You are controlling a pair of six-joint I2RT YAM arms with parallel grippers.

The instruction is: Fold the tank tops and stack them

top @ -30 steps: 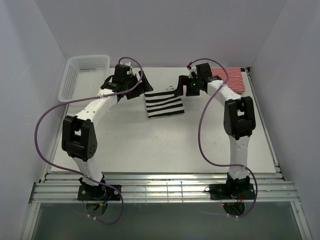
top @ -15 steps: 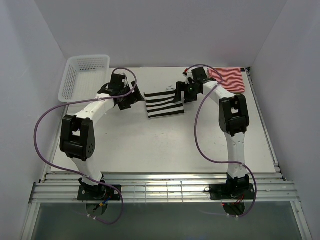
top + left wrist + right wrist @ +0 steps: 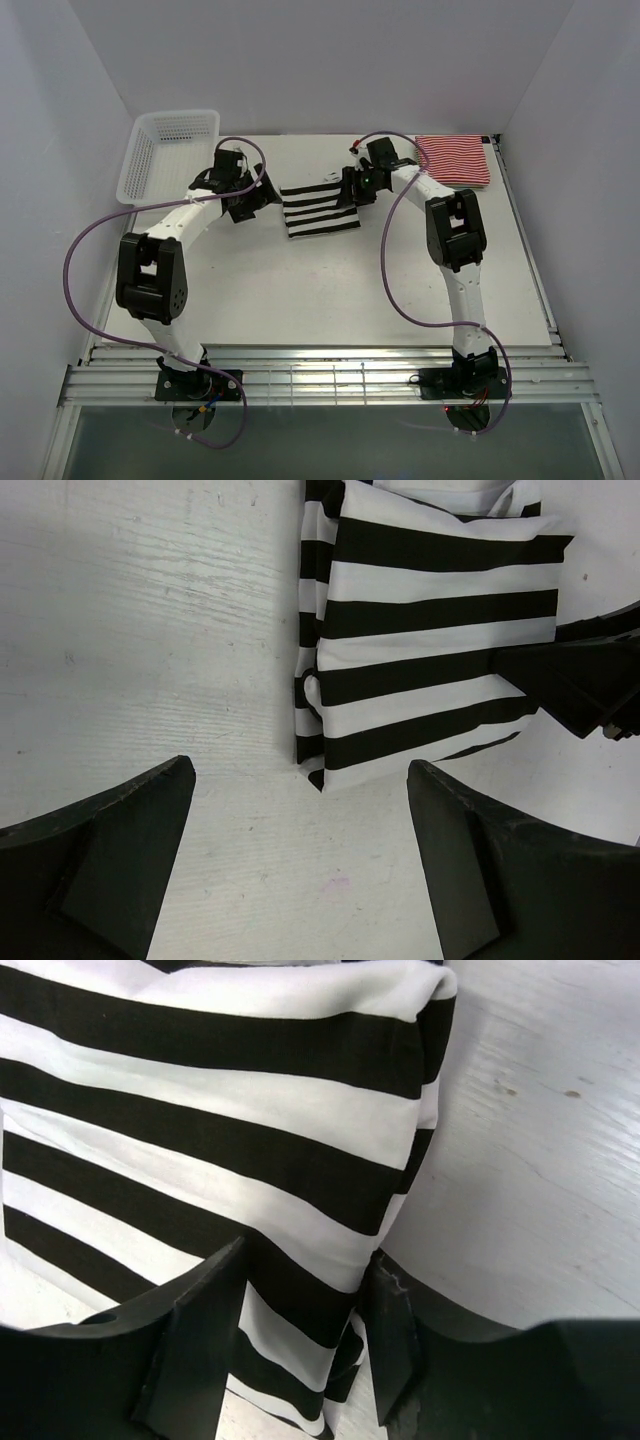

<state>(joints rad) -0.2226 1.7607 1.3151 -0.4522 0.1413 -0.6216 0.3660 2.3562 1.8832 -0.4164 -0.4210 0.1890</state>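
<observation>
White table (image 3: 330,290); mesh basket (image 3: 135,172) far left; black-and-white top (image 3: 315,215) mid-table; red-and-white top (image 3: 455,160) far right.

striped top (image 3: 200,1120) cropped, right claw (image 3: 305,1265) grip unclear

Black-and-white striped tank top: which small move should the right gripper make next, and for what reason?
Probably close the right gripper firmly on the black-and-white striped tank top. Its jaws straddle the folded edge, but a firm pinch is not evident; the left gripper hangs open beside the other edge, and the red-and-white tank top lies apart, far right.
</observation>
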